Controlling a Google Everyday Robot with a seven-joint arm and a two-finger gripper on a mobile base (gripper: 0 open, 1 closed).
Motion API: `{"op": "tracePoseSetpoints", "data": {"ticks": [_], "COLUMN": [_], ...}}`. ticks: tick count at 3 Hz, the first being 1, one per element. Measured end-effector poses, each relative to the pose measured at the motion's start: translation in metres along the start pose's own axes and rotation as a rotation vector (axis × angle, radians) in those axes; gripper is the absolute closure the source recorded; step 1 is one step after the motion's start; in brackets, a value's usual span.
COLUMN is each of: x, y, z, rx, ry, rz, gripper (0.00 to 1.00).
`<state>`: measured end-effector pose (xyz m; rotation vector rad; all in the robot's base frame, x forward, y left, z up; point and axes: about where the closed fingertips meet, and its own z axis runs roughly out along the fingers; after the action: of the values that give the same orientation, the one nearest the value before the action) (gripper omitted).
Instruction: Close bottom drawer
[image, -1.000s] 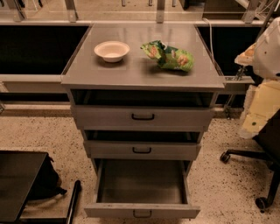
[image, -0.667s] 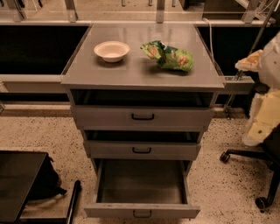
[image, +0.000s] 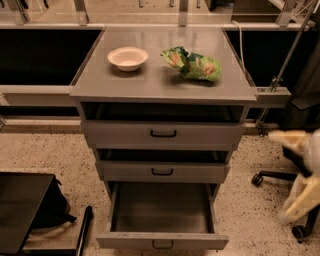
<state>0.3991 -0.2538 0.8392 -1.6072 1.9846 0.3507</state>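
The bottom drawer (image: 162, 241) of the grey cabinet is pulled far out, and its inside is empty. Its flat front with a small dark handle (image: 162, 244) sits at the lower edge of the camera view. The middle drawer (image: 162, 171) and the top drawer (image: 163, 134) are each slightly out. The gripper (image: 303, 175) and arm show as a blurred pale shape at the right edge, beside the cabinet and apart from the drawers.
A white bowl (image: 127, 58) and a green chip bag (image: 192, 64) lie on the cabinet top (image: 160, 85). A black office chair base (image: 280, 177) stands at the right. A dark bag and black panel (image: 30, 212) sit at lower left on speckled floor.
The arm at the right edge has dropped lower and now sits level with the lower drawers. The drawers have not moved.
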Motion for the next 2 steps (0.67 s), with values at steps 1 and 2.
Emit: {"op": "tracePoseSetpoints", "data": {"ticks": [1,2], "x": [0.072,0.137], "y": [0.043,0.085], "z": [0.083,0.17], "rx": [-0.066,-0.101], "ry": [-0.131,-0.139], "rz": [0.054,-0.051], "gripper": [0.0,0.0]}}
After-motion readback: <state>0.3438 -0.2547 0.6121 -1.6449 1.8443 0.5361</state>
